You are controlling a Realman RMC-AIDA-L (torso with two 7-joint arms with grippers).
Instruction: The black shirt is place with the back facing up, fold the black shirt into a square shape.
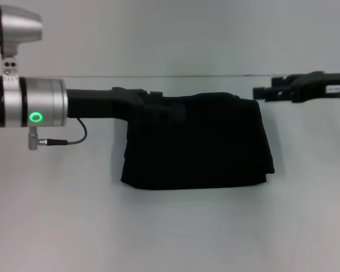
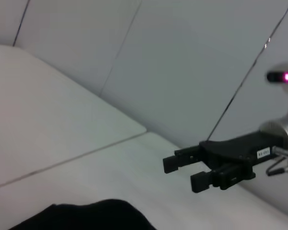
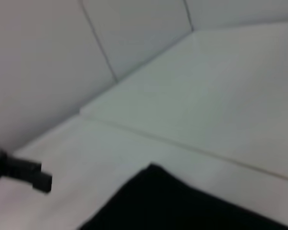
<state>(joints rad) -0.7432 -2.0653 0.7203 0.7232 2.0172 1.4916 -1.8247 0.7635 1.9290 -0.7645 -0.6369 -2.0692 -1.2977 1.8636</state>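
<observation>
Black shirt (image 1: 198,141) folded at table (image 1: 170,238) centre. Left gripper (image 1: 158,107) at its 10 o'clock corner, released; right gripper (image 1: 260,92) at 2 o'clock, released.

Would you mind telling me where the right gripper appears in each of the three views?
Head view: right gripper at upper right, beside the shirt.
Left wrist view: it is at centre right, fingers parted.
Right wrist view: not in it.
Shared landmark: the shirt.
</observation>
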